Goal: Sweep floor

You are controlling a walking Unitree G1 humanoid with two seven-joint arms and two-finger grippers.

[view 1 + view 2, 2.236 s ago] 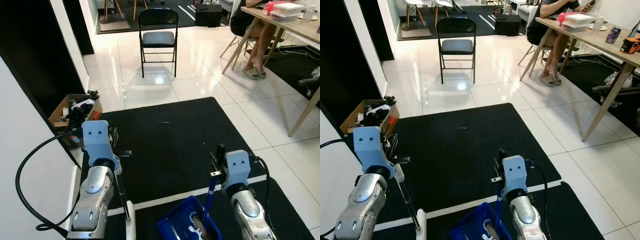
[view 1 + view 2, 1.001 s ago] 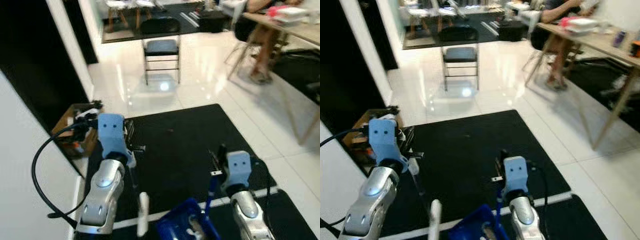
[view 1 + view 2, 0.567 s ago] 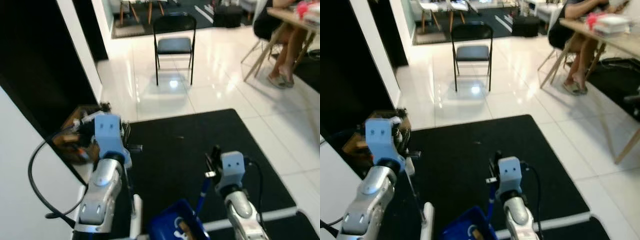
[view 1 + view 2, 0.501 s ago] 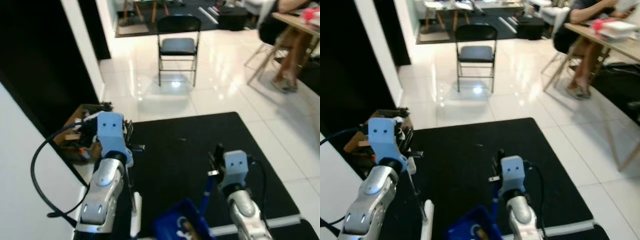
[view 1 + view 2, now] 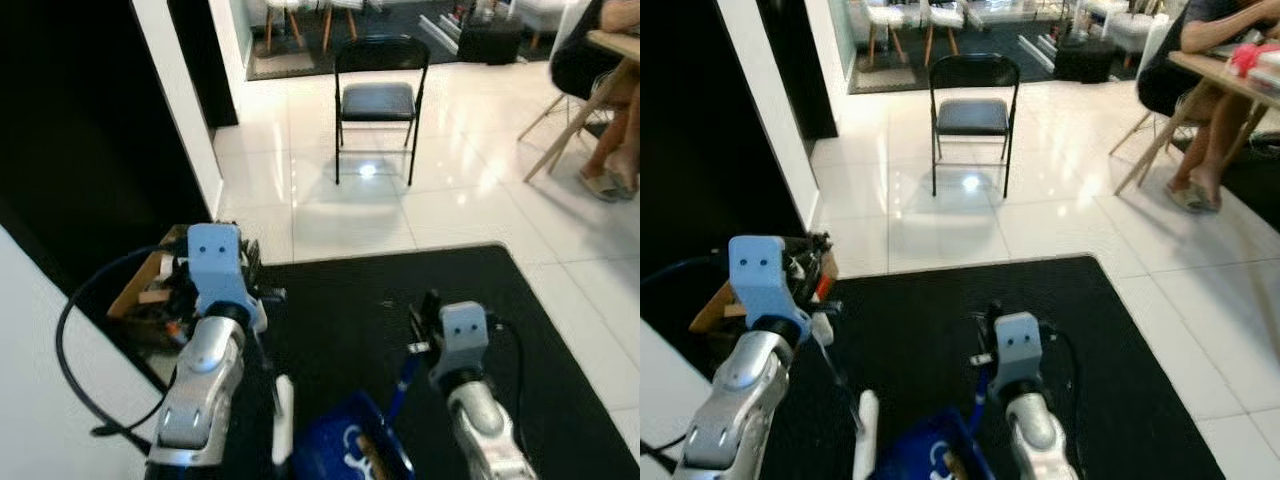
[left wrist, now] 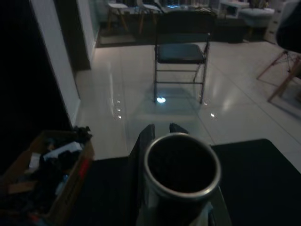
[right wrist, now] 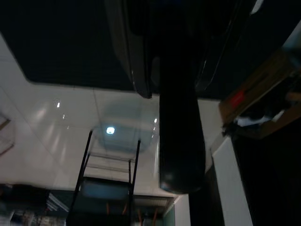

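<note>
From the left eye, the left gripper [image 5: 253, 290] is pinched on a thin dark broom handle [image 5: 262, 375] that slopes down to a white broom head [image 5: 283, 430] low over the black floor mat [image 5: 350, 330]. The right gripper [image 5: 420, 318] is clamped on the blue handle [image 5: 400, 378] of a blue plastic dustpan [image 5: 345, 448], which sits at the bottom of the picture between the two arms (something brownish lies in it, too blurred to name). Left of the mat, against the black wall panel, stands an open cardboard box of dark clutter [image 5: 150, 300]. Beyond the mat, on the glossy white tile floor [image 5: 330, 200], stands a black folding chair [image 5: 378, 95].

The right eye gives the same scene; at its right edge a seated person's legs [image 5: 1200, 150] rest under a light wooden table [image 5: 1230, 75].

The left wrist view looks along the black fingers [image 6: 143, 141] closed against a round, metal-rimmed tube end [image 6: 181, 165], with the chair, tiles and cardboard box beyond.

The right wrist view is dark: a thick dark handle [image 7: 181, 141] runs out between the black fingers [image 7: 136, 56], which press on it from both sides, with the chair and lit tiles past it.
</note>
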